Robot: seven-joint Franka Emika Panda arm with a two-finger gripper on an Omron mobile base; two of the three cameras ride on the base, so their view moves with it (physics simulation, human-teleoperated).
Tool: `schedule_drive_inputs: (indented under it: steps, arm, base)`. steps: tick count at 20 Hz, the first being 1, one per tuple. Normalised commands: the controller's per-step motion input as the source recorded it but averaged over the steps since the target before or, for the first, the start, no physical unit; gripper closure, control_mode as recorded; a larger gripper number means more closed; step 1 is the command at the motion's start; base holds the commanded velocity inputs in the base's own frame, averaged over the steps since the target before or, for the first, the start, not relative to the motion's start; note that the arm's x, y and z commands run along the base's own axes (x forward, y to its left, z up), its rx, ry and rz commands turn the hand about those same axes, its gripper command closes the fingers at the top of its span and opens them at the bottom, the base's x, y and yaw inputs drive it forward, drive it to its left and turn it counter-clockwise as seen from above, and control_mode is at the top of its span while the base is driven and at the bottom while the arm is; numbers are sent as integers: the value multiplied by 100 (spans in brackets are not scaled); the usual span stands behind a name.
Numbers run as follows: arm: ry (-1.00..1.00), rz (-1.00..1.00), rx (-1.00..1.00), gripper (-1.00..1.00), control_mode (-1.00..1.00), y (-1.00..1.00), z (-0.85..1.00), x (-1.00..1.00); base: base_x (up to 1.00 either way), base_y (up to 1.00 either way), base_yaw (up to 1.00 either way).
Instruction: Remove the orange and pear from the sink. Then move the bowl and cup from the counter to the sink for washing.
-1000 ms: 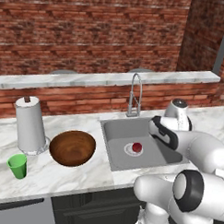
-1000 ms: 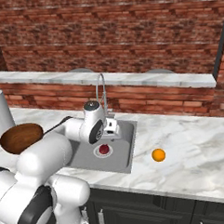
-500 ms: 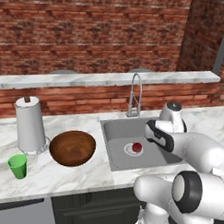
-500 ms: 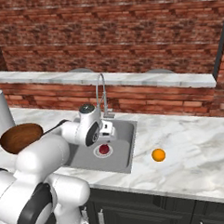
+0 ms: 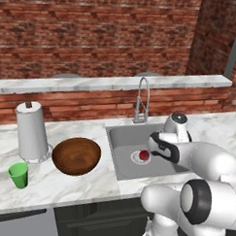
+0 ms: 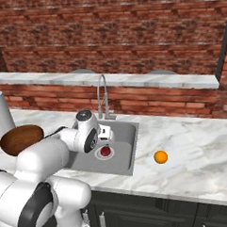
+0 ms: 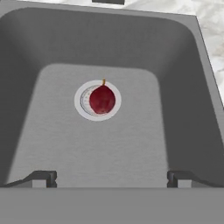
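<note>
The fingers [image 7: 112, 177] stood spread wide over the sink [image 7: 183, 109], gripping nothing, the two dark tips set far apart with the grey basin floor between them. The pear [image 7: 102, 99] lay ahead of the fingers and midway between their lines, well apart from both tips, resting on the round white-rimmed drain [image 7: 83, 106] with its small stalk pointing away from the hand.

From the left base view the hand [image 5: 160, 145] hung above the basin's right side, the pear [image 5: 144, 154] just beside it and lower. The right base view showed the hand [image 6: 103, 133] over the sink [image 6: 124, 155] with the pear [image 6: 105, 151] directly beneath.

The orange [image 6: 160, 157] sat on the bench [image 6: 197, 153] outside the basin, well off to the side of the fingers, past the sink's rim. On the far side of the sink from the orange, the bowl [image 5: 76, 155] stood on the bench [image 5: 68, 183], touching nothing, with the cup [image 5: 18, 175] upright near it and farther still from the fingers. A paper towel roll [image 5: 31, 131] stood upright behind the cup. The steel tap [image 5: 142, 99] rose behind the basin
</note>
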Motion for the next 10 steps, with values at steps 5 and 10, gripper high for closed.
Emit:
schedule_drive_inputs:
  steps: [5, 10]
  arm:
    - [-3, 0, 0, -100, -100, 13, -10, 10]
    - [0, 0, 0, -100, -100, 10, -9, 11]
  base:
    - [0, 0, 0]
    - [0, 0, 0]
